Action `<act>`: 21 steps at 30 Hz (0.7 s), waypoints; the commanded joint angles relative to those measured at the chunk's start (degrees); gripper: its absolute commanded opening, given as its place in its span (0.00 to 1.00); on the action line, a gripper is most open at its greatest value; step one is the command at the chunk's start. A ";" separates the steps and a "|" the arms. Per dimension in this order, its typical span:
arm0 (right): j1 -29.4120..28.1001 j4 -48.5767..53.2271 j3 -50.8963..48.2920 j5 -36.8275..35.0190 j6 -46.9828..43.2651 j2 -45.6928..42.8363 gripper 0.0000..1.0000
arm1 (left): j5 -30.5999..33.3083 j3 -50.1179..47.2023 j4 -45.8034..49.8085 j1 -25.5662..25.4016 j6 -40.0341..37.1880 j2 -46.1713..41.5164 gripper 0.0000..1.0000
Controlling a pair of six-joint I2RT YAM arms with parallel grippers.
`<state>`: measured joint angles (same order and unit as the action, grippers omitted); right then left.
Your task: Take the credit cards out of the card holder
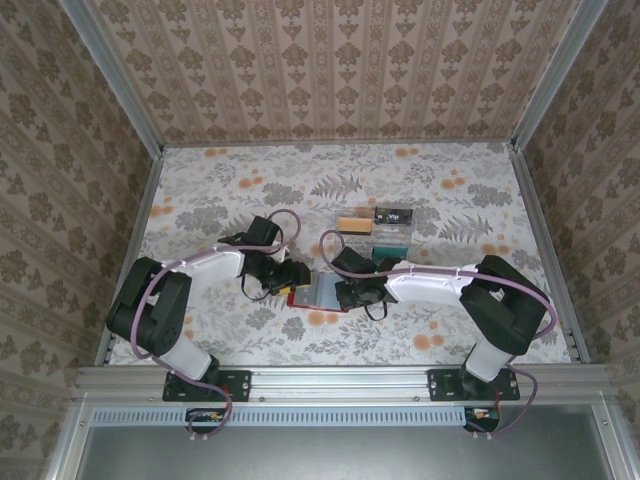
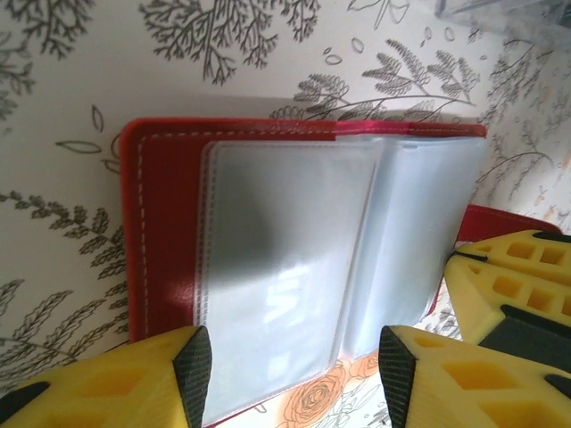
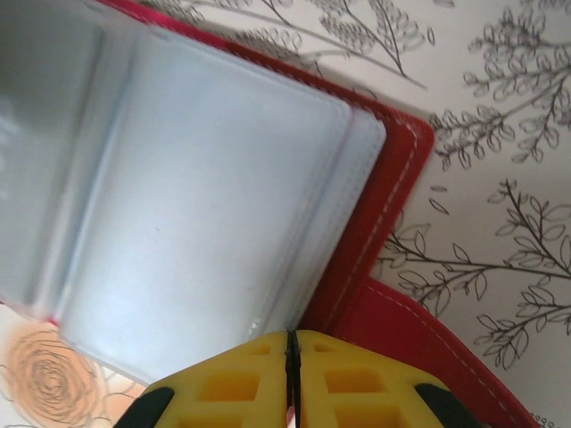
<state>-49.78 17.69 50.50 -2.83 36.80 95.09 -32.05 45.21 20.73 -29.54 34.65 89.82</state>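
Nearest me, the card holder (image 1: pixel 320 290) lies open on the floral table (image 1: pixel 220 180), clear sleeves up. The left gripper (image 2: pixel 290 366) sits at its 9 o'clock, jaws spread wide over the sleeves. The right gripper (image 3: pixel 291 343) sits at its 3 o'clock, fingers pressed together at the sleeve edge. I cannot tell if anything thin is caught between them. Farther out, at 12 to 1 o'clock, the credit cards (image 1: pixel 392 215) lie in a clear plastic tray on the table: tan-gold card (image 1: pixel 351 223), black card (image 1: pixel 393 214), and teal card (image 1: pixel 388 240) just nearer than the black.
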 commanded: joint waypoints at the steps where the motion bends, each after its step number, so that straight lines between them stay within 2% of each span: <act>1: 0.32 0.98 -1.25 -1.21 1.61 0.27 0.11 | 1.39 -0.32 2.14 0.18 -1.01 0.17 0.55; 10: 0.47 -1.11 -1.68 0.54 1.57 2.19 0.09 | 0.09 -0.49 1.41 -0.60 -1.42 2.24 0.55; 21: 0.46 -1.47 -2.07 1.00 1.79 2.19 0.09 | -4.41 -1.31 -3.42 -2.01 -0.28 2.17 0.57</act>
<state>-49.67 16.64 50.02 -2.68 37.78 95.35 -32.82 44.95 19.73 -30.02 34.65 91.35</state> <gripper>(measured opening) 0.092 0.566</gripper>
